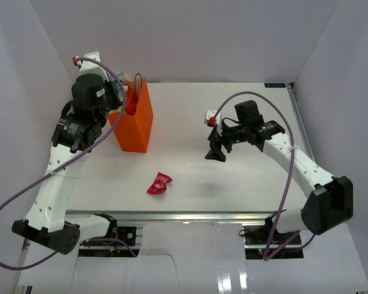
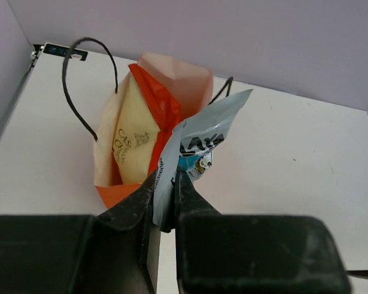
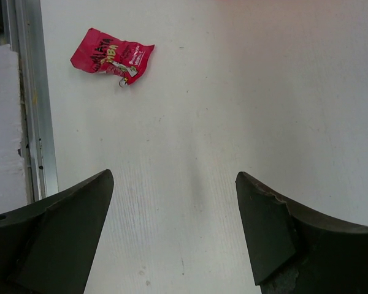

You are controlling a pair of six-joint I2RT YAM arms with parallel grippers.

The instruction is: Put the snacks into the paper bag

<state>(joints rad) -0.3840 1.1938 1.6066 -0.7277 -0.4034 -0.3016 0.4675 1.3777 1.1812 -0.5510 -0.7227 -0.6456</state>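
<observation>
The orange paper bag (image 1: 137,125) stands upright at the table's back left, its pale inside (image 2: 107,141) open to the left wrist view. A red-orange chip bag (image 2: 159,101) with a yellowish face sits inside it. My left gripper (image 2: 165,191) hangs over the bag's mouth, shut on a silver wrapped snack (image 2: 199,131) that hangs just beyond the bag's rim. A pink wrapped snack (image 1: 159,182) (image 3: 113,54) lies alone on the table near the front. My right gripper (image 1: 216,150) (image 3: 173,177) hovers open over bare table, right of the pink snack, with nothing between its fingers.
Thin black cord handles (image 2: 80,73) arch over the bag's rim. A metal rail (image 3: 29,104) runs along the table's front edge near the pink snack. White walls close in the back and both sides.
</observation>
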